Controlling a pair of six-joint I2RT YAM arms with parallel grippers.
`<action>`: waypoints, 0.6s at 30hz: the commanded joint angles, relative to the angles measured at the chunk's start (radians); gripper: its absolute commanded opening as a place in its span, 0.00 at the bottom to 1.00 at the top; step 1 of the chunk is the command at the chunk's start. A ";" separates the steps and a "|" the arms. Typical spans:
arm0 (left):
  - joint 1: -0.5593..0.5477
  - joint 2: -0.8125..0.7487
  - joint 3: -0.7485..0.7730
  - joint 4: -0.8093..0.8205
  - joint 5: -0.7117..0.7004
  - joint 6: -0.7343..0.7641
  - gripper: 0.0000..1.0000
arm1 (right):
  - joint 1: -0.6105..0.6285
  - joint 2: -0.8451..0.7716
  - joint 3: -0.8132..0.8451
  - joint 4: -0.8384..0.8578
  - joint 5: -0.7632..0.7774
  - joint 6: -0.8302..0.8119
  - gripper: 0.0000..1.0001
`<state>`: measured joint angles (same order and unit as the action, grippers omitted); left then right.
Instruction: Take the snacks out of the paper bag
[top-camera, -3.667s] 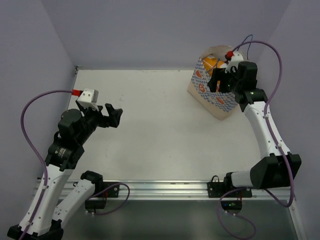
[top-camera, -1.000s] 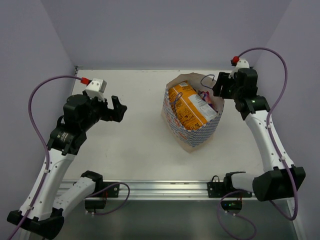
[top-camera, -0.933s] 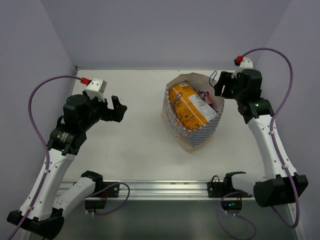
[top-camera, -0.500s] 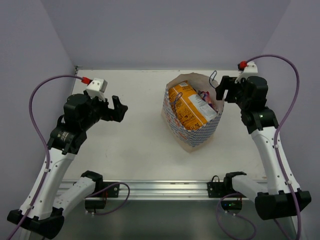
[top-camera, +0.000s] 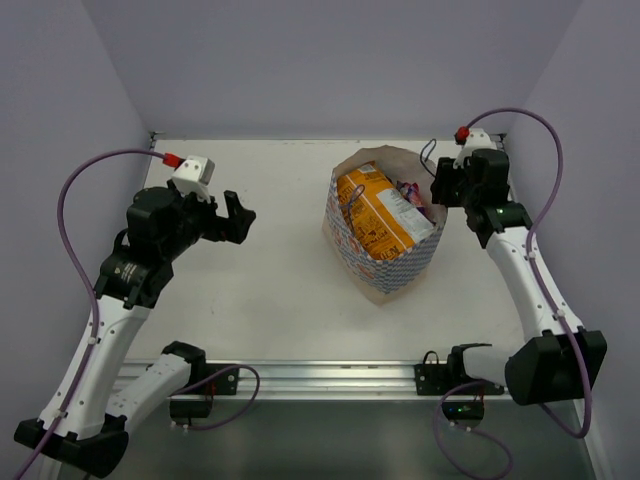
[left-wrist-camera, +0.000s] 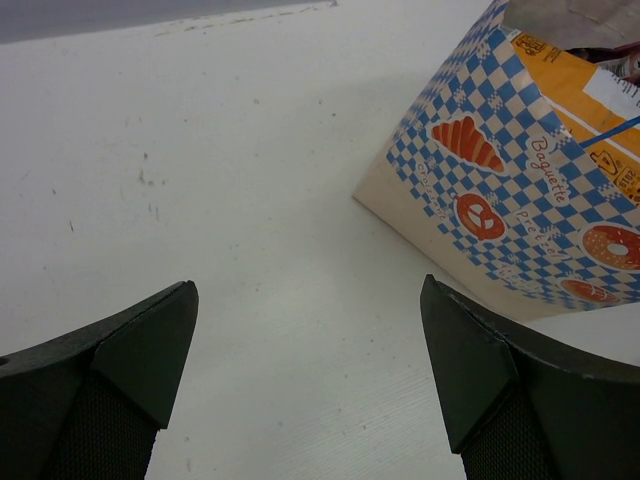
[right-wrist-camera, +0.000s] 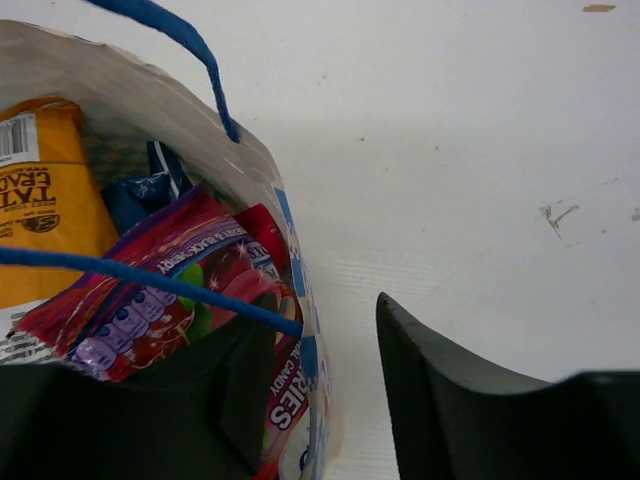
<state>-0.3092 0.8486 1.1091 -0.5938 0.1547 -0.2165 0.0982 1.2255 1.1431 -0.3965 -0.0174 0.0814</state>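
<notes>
The paper bag (top-camera: 385, 250) stands upright right of the table's middle, mouth open. Inside it lie an orange packet (top-camera: 372, 212) and a purple-pink packet (top-camera: 410, 193). My right gripper (top-camera: 443, 186) is closing at the bag's right rim. In the right wrist view the gripper (right-wrist-camera: 322, 315) straddles the bag wall (right-wrist-camera: 130, 100), one finger inside and one outside. That view shows the purple-pink packet (right-wrist-camera: 170, 280), the orange packet (right-wrist-camera: 45, 200), a dark blue packet (right-wrist-camera: 135, 195) and a blue cord handle (right-wrist-camera: 190, 45). My left gripper (top-camera: 235, 218) is open and empty, left of the bag (left-wrist-camera: 500, 190).
The white table (top-camera: 280, 280) is walled by purple panels at the back and both sides. A metal rail (top-camera: 330, 375) with the arm bases runs along the near edge. Scuff marks (right-wrist-camera: 558, 212) dot the table right of the bag.
The bag was brought from the back right corner to right of the middle. The right gripper then drew off to the right and has come back to the rim. The left arm barely moved.
</notes>
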 joint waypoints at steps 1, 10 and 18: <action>-0.004 0.000 0.051 0.015 0.026 0.025 1.00 | -0.015 0.032 0.055 0.071 0.016 -0.029 0.44; -0.005 0.095 0.135 0.031 0.140 -0.018 1.00 | -0.009 0.000 0.145 0.093 0.002 -0.074 0.00; -0.102 0.259 0.288 0.132 0.137 -0.130 1.00 | 0.084 -0.147 0.141 0.220 0.149 -0.205 0.00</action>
<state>-0.3492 1.0706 1.3159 -0.5629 0.2752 -0.2790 0.1349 1.1912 1.2110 -0.4026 0.0196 -0.0341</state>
